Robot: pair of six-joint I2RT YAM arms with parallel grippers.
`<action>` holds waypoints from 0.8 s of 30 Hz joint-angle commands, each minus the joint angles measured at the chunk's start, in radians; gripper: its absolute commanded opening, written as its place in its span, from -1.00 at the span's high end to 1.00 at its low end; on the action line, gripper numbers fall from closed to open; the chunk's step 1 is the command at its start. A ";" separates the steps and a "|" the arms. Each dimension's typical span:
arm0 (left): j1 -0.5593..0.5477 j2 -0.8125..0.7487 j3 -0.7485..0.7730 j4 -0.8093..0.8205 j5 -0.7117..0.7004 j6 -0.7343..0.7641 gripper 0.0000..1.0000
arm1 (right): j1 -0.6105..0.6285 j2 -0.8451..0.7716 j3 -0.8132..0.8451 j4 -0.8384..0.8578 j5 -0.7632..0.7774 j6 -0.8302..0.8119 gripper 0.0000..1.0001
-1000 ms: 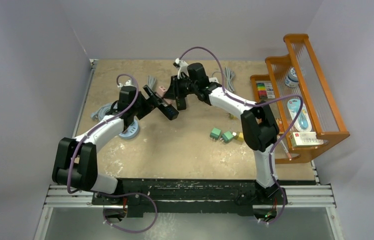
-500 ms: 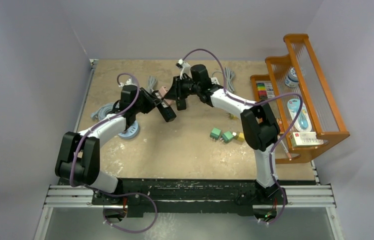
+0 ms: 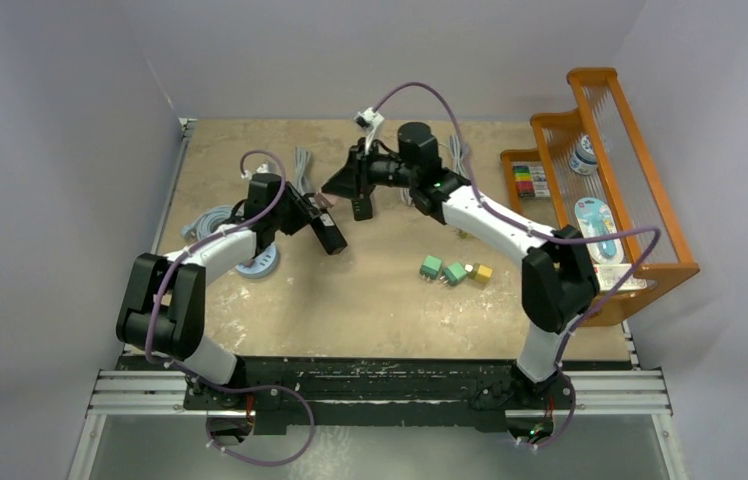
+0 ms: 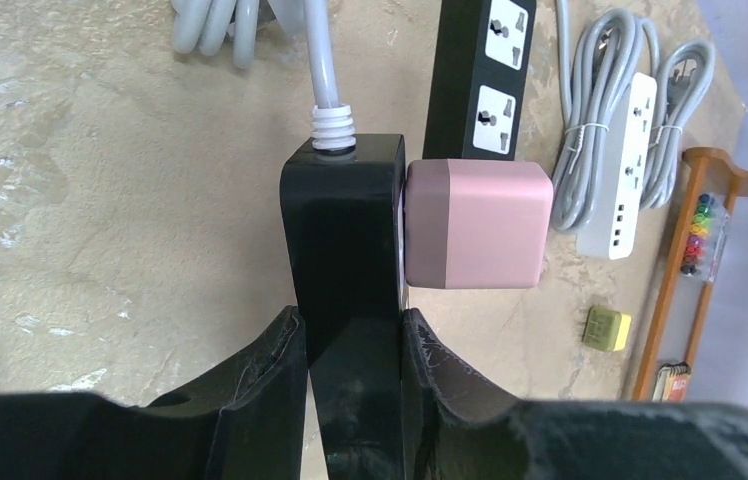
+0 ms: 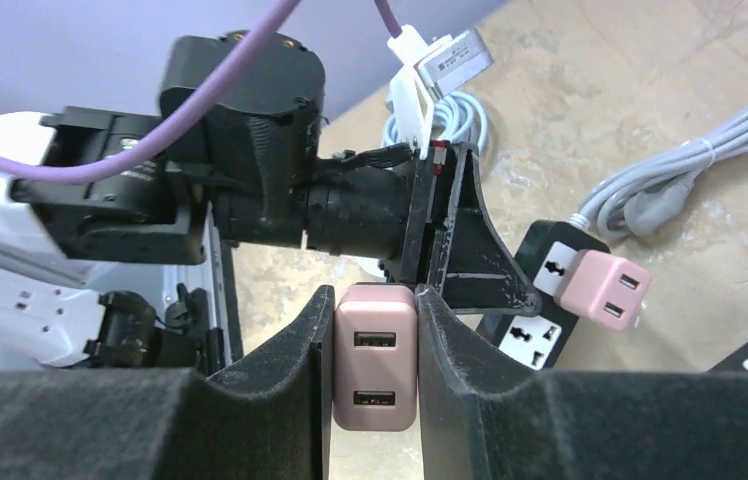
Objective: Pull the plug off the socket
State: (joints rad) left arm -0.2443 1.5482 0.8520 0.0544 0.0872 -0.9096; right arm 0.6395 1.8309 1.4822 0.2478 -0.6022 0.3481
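My left gripper (image 4: 350,322) is shut on the end of a black socket strip (image 4: 343,220) with a grey cable. A pink plug (image 4: 480,225) sits in the strip's side, just beyond the fingertips. My right gripper (image 5: 375,296) is shut on a second pink plug (image 5: 376,360) with two USB ports, held in the air apart from the strip. In the top view, the right gripper (image 3: 335,187) hangs above and right of the left gripper (image 3: 313,213). The right wrist view shows the strip (image 5: 535,300) with its plugged-in pink plug (image 5: 605,288).
Another black strip (image 4: 485,80) and a white strip (image 4: 625,170) with coiled grey cables lie behind. Two green cubes (image 3: 442,269) and a yellow one (image 3: 480,271) sit mid-table. An orange rack (image 3: 600,190) stands at the right. A round blue-white object (image 3: 255,262) lies under the left arm.
My left gripper has shut on the black strip. The right arm has pulled up with its pink plug, away from the strip.
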 commanded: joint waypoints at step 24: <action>0.011 -0.079 0.133 -0.063 0.013 0.171 1.00 | -0.150 0.057 -0.378 0.113 -0.037 0.002 -0.11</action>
State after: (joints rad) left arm -0.2420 1.5425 0.9321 -0.0517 0.0803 -0.7822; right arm 0.4862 1.9198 1.0588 0.2966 -0.6647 0.3725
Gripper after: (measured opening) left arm 0.314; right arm 0.493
